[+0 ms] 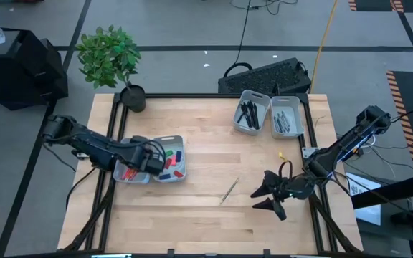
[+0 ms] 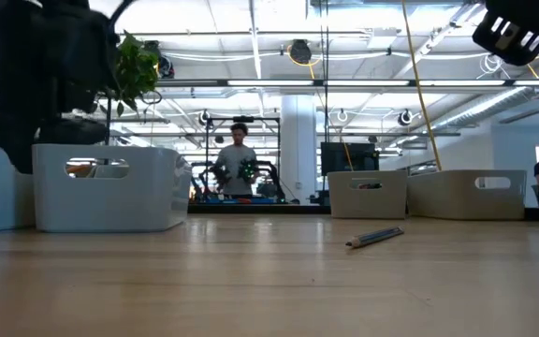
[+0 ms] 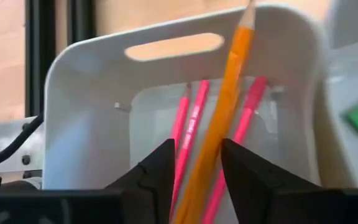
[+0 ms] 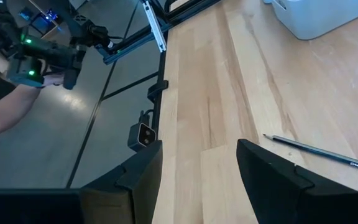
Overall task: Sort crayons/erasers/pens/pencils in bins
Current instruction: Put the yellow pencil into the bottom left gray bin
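Left gripper [image 3: 194, 168] releases an orange pencil [image 3: 225, 118] from between its jaws, tip over a grey bin [image 3: 92, 124] holding pink pencils [image 3: 190, 127]. Right gripper [image 4: 197, 180] jaws half open, empty (a dark pencil [image 4: 319, 152] lies just ahead on the table [image 4: 216, 112])

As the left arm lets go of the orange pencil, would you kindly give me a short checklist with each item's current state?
1. Left end effector releasing the long orange wooden pencil: ok.
2. Pencil is over the light-grey plastic bin holding thin pink pencils: ok.
3. Pencil fully inside the bin: not ok, its tip sits above the rim.
4. Right end effector open and apart from the bins: ok.
5. Loose dark thin pencil on the wooden table awaiting pickup: ok.
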Tool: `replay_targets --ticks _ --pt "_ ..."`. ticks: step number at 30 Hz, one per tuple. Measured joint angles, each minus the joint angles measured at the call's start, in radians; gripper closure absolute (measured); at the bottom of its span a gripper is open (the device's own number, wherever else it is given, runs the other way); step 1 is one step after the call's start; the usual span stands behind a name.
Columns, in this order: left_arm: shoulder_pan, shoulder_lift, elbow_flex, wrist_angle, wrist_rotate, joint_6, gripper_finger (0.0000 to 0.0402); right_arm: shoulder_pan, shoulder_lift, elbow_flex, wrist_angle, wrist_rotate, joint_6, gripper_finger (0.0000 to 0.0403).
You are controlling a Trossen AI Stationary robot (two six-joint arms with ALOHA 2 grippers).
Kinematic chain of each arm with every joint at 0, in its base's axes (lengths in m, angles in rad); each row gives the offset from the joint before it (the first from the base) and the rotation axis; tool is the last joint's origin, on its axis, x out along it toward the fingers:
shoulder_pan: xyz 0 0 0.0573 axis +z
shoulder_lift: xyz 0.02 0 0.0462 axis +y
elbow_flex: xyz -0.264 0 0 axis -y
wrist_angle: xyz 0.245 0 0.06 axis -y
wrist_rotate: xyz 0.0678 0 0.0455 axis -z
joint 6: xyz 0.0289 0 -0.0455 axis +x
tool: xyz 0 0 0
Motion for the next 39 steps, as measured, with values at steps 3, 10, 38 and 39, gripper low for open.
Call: replay_targets --ticks 3,10,38,39 --pt "0.02 0.0 -0.029 0.025 0.0 0.001 0.0265 0.001 0.0 0.0 0.0 0.0 -0.004 0.0202" --pt "0.066 0.0 -0.069 0.158 0.029 0.1 0.0305 0.001 0.0 0.0 0.0 0.0 -0.006 0.0202" --pt "-0.036 0.0 0.04 0.022 0.198 -0.009 0.0354 0.001 0.0 0.0 0.0 -0.034 -0.018 0.0202" --pt "-0.037 0.0 0.026 0.023 0.206 -0.023 0.0354 0.001 0.0 0.0 0.0 -0.044 -0.018 0.0202"
